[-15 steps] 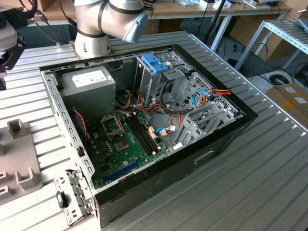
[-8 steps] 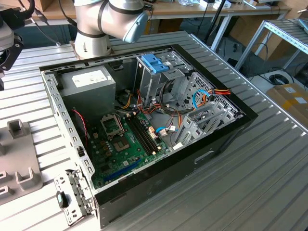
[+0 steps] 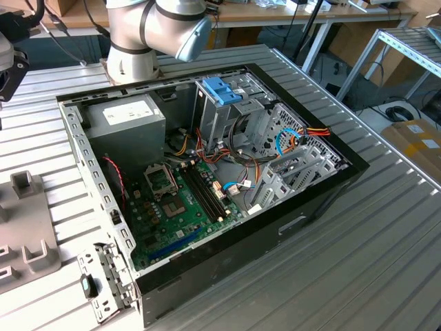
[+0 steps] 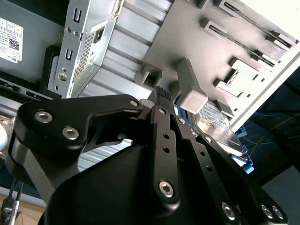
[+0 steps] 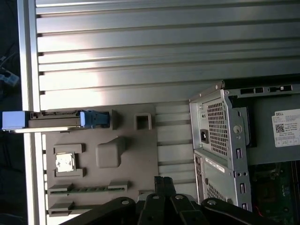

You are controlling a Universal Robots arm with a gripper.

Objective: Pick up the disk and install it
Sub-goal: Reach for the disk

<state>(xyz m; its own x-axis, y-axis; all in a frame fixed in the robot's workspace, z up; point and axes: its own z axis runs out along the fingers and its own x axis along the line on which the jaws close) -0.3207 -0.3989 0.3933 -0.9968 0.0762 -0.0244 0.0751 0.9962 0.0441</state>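
Gripper (image 5: 164,180) hangs over the grey fixture plate (image 5: 140,168), fingers pressed together on nothing, its body cut off by the frame edge in the first wrist view. The disk (image 5: 51,123) stands on edge in a slot at the plate's rim, well apart from the fingertips, seen edge-on as a thin grey strip with blue carrier ends. In the second wrist view the black links hide much of the disk (image 4: 220,129), a patch of label peeking out, and the computer case (image 5: 220,136) sits just beside the plate on the slatted table (image 5: 117,56).
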